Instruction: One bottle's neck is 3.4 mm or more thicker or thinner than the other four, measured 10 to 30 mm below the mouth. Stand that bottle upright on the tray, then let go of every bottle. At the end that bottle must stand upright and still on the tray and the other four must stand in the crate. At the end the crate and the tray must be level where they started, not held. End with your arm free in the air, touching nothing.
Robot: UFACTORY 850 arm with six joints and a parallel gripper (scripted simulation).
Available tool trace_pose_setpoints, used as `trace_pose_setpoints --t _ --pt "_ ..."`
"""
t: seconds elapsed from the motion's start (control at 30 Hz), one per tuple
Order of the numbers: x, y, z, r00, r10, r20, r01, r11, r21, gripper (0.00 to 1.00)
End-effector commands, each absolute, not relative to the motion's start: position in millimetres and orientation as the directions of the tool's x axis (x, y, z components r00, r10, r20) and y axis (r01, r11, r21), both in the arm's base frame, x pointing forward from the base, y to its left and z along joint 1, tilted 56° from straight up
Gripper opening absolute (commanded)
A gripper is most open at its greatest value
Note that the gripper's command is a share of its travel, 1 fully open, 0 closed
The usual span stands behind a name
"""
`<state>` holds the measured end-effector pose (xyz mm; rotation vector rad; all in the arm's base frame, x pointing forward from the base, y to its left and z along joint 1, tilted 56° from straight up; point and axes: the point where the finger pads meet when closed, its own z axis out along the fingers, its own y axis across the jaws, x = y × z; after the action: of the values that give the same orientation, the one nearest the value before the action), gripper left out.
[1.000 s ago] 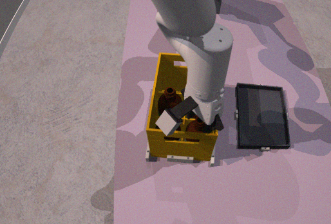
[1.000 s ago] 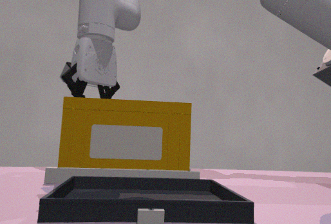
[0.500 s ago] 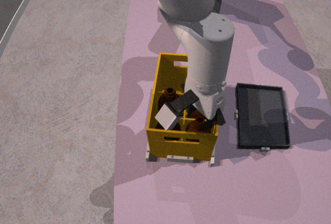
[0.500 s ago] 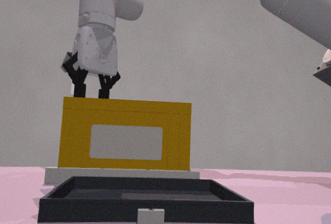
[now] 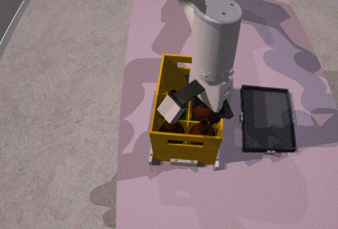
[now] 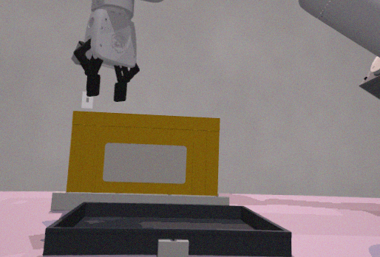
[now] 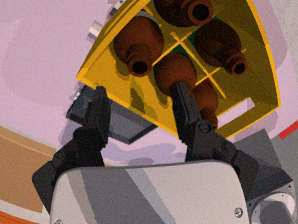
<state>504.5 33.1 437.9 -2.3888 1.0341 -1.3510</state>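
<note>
The yellow crate (image 5: pixel 185 154) (image 6: pixel 144 134) (image 7: pixel 102 70) stands level and holds five brown bottles. In the wrist view one bottle (image 7: pixel 139 42) has its mouth ahead of the gap between the fingers. Another bottle (image 7: pixel 217 42) is at the right, one is at the top edge, and one bottle (image 7: pixel 175 72) is partly behind the right finger. A smaller-looking bottle (image 7: pixel 206 95) is beside that finger, its mouth partly hidden. My gripper (image 6: pixel 106 98) (image 7: pixel 140 96) is open and empty above the crate's rim. The black tray (image 5: pixel 269 120) (image 6: pixel 111 241) lies level and empty. Neck thicknesses cannot be compared reliably.
Pale brackets (image 5: pixel 184 162) stand around the crate's base, and small ones (image 5: pixel 270 152) (image 6: pixel 173 248) sit at the tray's edges. Yellow dividers (image 7: pixel 177 46) separate the crate's compartments. The crate's high walls surround the bottles. The arm hides part of the crate in the top view.
</note>
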Motion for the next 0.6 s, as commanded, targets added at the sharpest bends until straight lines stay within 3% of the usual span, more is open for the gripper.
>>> trace_pose_setpoints --t 0.0,0.43,0.47,0.57 --pt "496.4 34.7 444.4 0.335 -0.664 0.669 -0.477 -0.732 -0.487 0.65" --pt "490.1 35.9 448.7 0.336 -0.664 0.669 -0.477 -0.732 -0.487 0.65" --pt "490.1 35.9 448.7 0.336 -0.664 0.669 -0.477 -0.732 -0.487 0.00" --pt "490.1 35.9 448.7 0.336 -0.664 0.669 -0.477 -0.732 -0.487 0.00"
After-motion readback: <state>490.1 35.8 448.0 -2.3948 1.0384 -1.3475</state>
